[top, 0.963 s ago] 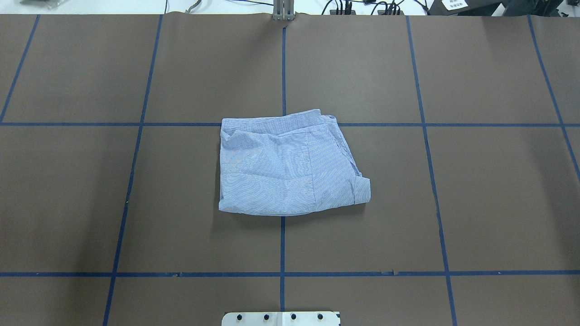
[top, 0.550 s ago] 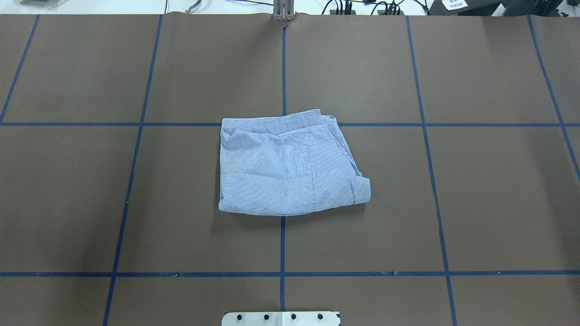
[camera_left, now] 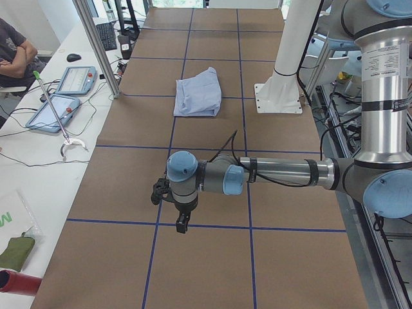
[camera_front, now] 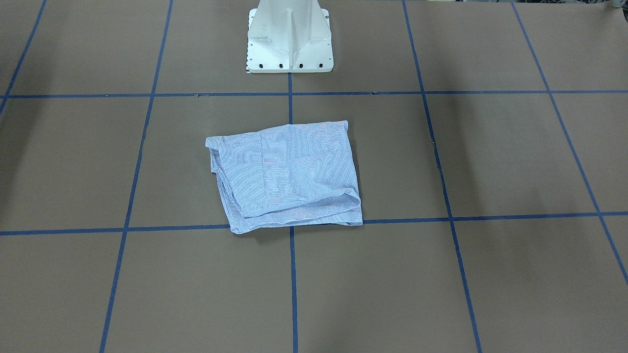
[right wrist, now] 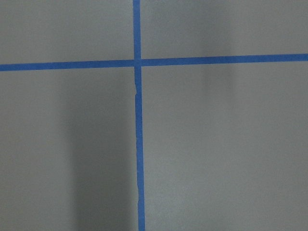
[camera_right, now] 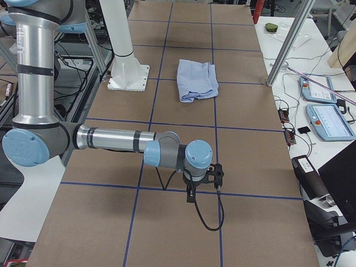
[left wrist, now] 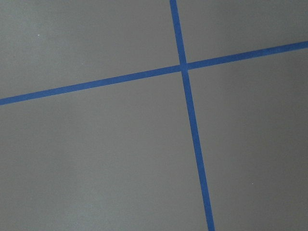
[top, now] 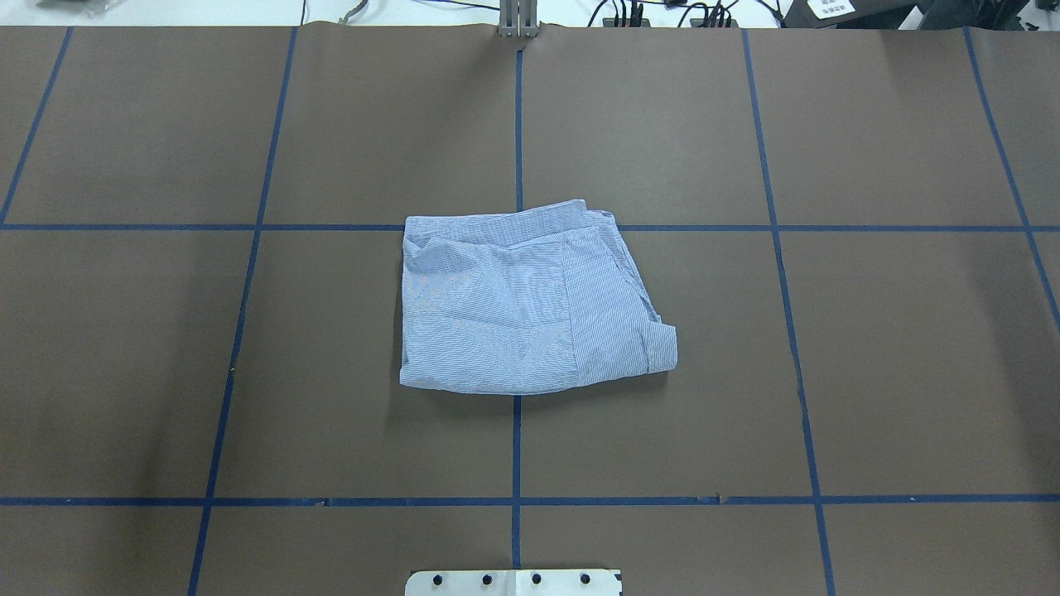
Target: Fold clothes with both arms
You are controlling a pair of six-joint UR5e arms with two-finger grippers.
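Folded shirt (top: 530, 302) on table (top: 869, 372); left gripper (camera_left: 182, 224) and right gripper (camera_right: 191, 198) well apart from it, spread or pressed together impossible to tell.

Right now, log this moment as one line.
shirt: folded, lying flat | left gripper: off to the side, apart from shirt, jaws unreadable | right gripper: likewise | fold: looks done
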